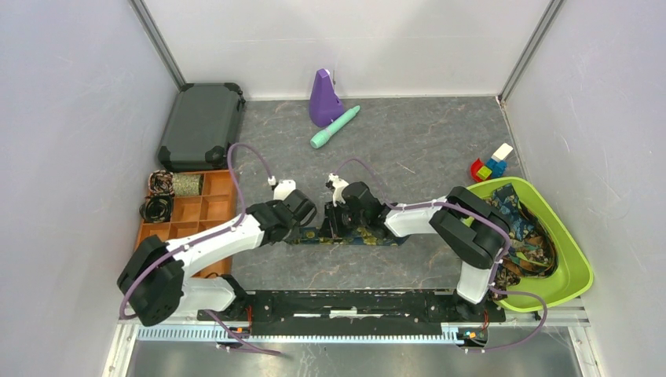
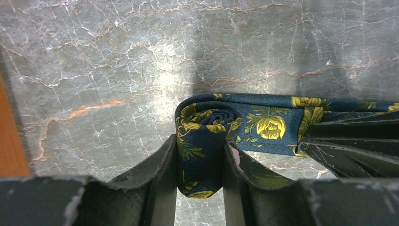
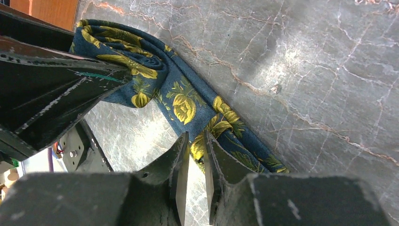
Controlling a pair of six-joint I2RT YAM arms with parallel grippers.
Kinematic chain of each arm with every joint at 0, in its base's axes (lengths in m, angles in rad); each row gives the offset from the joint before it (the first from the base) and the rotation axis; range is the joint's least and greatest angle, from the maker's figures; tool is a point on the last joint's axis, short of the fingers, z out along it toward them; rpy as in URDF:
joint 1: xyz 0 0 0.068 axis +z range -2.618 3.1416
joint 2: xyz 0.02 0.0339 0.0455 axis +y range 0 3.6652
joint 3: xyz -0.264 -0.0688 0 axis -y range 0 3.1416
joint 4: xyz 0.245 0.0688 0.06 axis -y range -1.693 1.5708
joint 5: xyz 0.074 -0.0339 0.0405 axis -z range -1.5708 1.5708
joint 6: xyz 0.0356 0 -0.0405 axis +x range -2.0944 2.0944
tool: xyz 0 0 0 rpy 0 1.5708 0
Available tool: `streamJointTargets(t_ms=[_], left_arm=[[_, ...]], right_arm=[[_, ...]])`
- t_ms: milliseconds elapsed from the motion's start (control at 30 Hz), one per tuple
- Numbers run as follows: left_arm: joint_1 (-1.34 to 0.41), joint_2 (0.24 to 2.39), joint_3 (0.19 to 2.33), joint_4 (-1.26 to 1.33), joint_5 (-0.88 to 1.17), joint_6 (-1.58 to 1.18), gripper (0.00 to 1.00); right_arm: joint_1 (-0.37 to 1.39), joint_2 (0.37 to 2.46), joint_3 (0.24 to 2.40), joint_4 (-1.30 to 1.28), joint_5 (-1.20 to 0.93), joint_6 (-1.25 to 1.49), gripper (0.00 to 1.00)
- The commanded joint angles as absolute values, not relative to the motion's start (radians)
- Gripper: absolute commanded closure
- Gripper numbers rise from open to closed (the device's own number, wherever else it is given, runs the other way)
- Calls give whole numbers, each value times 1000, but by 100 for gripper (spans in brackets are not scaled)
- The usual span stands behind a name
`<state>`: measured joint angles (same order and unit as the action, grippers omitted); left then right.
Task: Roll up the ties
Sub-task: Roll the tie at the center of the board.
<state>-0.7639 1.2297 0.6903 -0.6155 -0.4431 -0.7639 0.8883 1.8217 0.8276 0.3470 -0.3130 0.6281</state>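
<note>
One navy floral tie (image 2: 270,127) mid-table: left gripper (image 2: 200,147) part-closed around its rolled end, right gripper (image 3: 196,142) pinching the flat strip alongside

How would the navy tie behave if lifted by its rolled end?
Probably floppy: the tie lies in soft folds past the coil. The coil likely unwinds if released, since only the left tool pinches it. Seems light, thin fabric.
</note>
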Motion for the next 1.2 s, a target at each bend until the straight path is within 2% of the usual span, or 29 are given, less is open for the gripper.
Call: streamJointTargets(t_ms=[0, 700, 1167], left_arm=[[-816, 1291, 761, -685, -588, -738, 68], [-985, 1609, 922, -829, -803, -831, 69], [-1050, 1839, 1054, -837, -765, -865, 65]], right_arm=[[893, 1778, 805, 256, -283, 613, 76], [768, 1495, 637, 167, -243, 573, 73], [715, 1311, 597, 49, -82, 541, 74]])
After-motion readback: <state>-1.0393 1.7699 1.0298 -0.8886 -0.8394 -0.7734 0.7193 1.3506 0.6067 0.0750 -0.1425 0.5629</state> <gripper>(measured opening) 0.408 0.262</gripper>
